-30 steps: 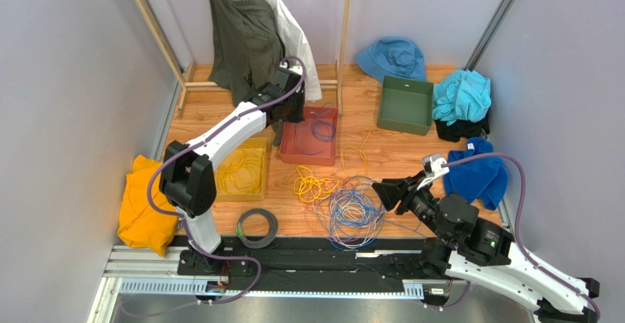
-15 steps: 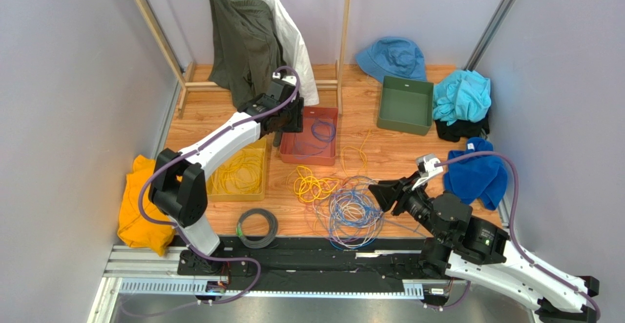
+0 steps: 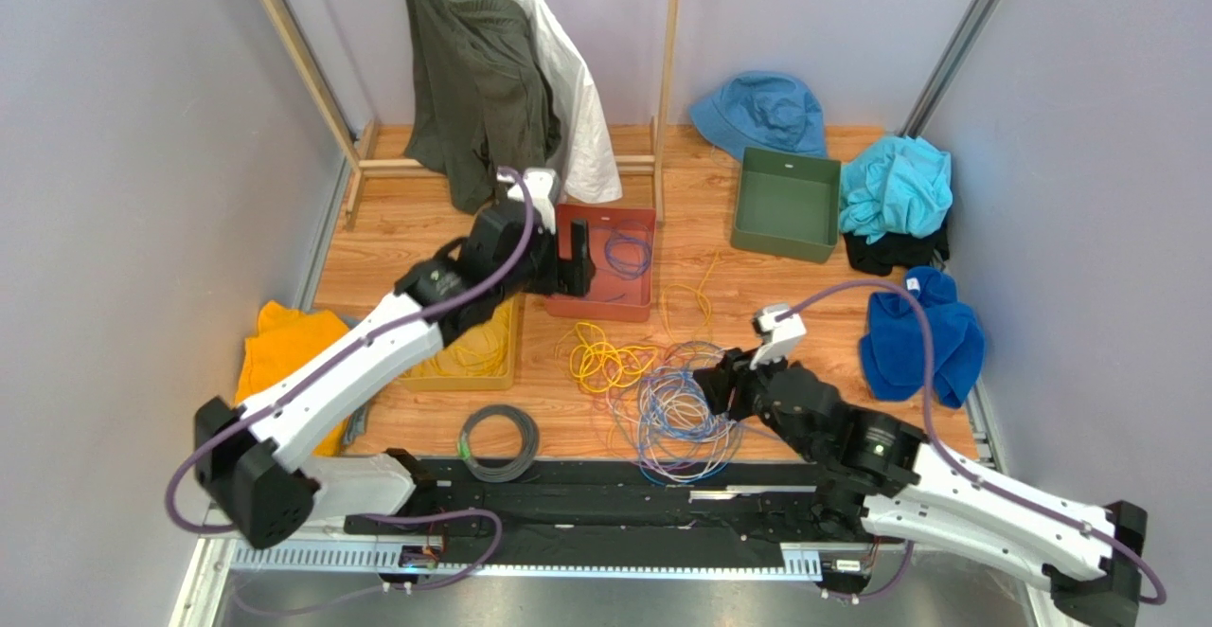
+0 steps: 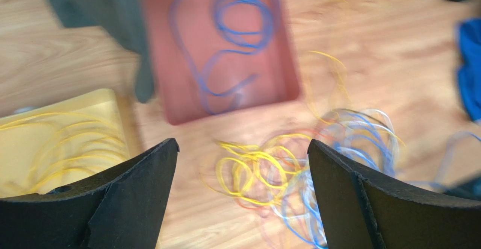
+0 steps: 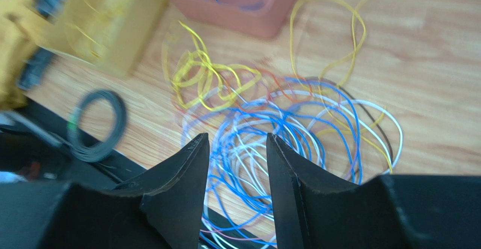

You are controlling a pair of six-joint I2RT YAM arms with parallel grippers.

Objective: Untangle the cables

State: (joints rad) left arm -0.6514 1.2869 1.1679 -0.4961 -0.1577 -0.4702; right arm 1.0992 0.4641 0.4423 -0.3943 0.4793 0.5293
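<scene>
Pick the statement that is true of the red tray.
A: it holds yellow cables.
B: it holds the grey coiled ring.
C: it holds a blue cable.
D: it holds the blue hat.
C: a looped blue cable lies inside the red tray, as the left wrist view shows.

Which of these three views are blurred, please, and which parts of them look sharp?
Top external view: sharp and evenly lit throughout. Left wrist view: motion blur smears the red tray and the cables; only the left claw looks crisp. Right wrist view: the yellow tray and grey coil are soft; the right claw is sharp.
</scene>
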